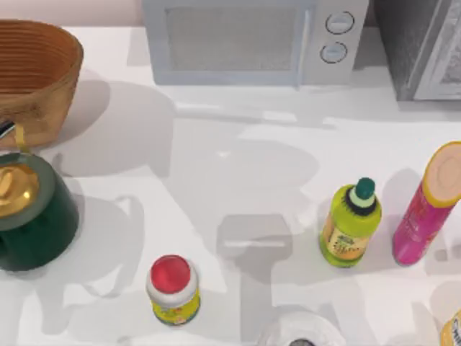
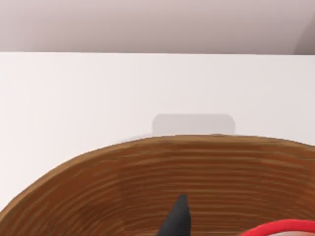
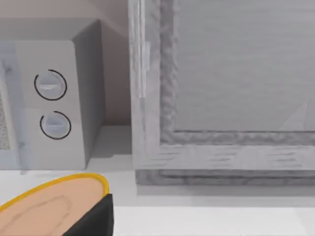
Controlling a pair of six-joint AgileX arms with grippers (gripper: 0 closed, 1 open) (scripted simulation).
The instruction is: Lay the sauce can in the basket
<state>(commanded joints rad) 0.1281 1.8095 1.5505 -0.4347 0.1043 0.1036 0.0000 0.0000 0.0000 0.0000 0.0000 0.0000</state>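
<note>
The basket [image 1: 36, 72], orange-brown wicker, stands at the table's far left corner. In the left wrist view its ribbed inner wall [image 2: 162, 182] rises close in front of the camera. A dark tip of my left gripper [image 2: 179, 219] pokes up inside the basket. Right beside it a red curved rim, the sauce can [image 2: 283, 227], shows at the picture's edge; the rest of the can is hidden. Whether gripper and can touch cannot be made out. A black part of my right gripper [image 3: 93, 219] sits beside the tan lid of a pink canister [image 3: 49, 206].
A dark green pot with a gold lid [image 1: 29, 209] stands just in front of the basket. A red-lidded jar [image 1: 173, 288], a green bottle [image 1: 351, 223] and the pink canister [image 1: 428, 205] stand nearer the front. A microwave [image 1: 252, 40] and a grey cabinet [image 1: 425, 43] line the back.
</note>
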